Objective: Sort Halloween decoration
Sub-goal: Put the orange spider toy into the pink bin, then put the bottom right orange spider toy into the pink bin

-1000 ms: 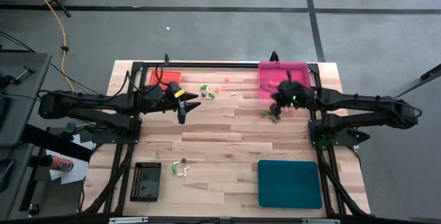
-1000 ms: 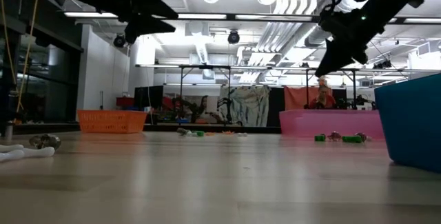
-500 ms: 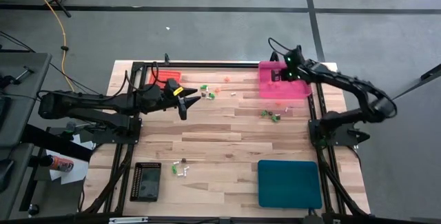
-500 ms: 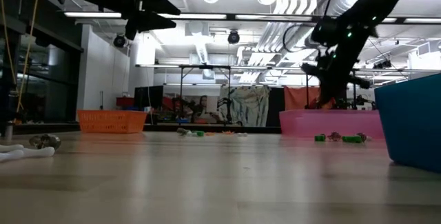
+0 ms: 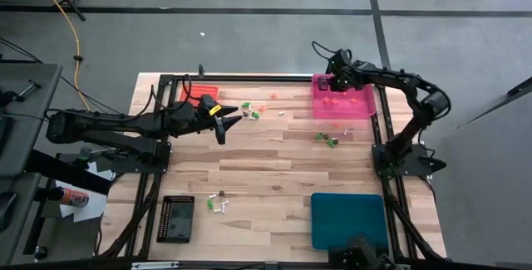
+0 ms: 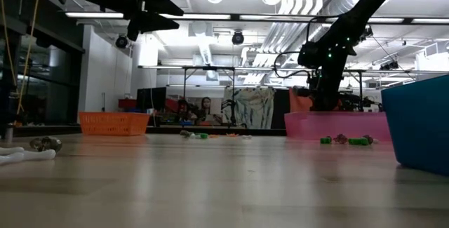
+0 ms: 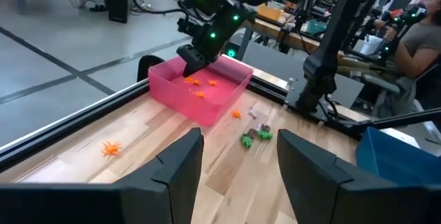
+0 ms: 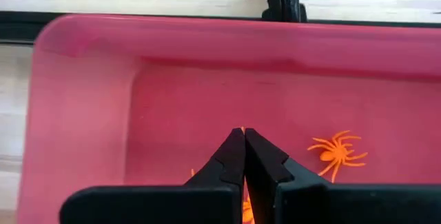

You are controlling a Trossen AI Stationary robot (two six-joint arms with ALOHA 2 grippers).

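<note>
High view shows the right gripper (image 5: 330,80) reaching over the pink tray (image 5: 362,109) at the far side of the table (image 5: 274,170). Its fingers are pressed together with an orange spider between them. Another orange spider (image 8: 337,151) lies in the tray just beside the tips. The left gripper (image 5: 223,122) hangs above the table near the orange tray (image 5: 190,92), its fingers spread apart and empty. Little green trinkets (image 5: 325,139) sit on the wood near the pink tray, and more (image 5: 250,110) lie near the left gripper.
</note>
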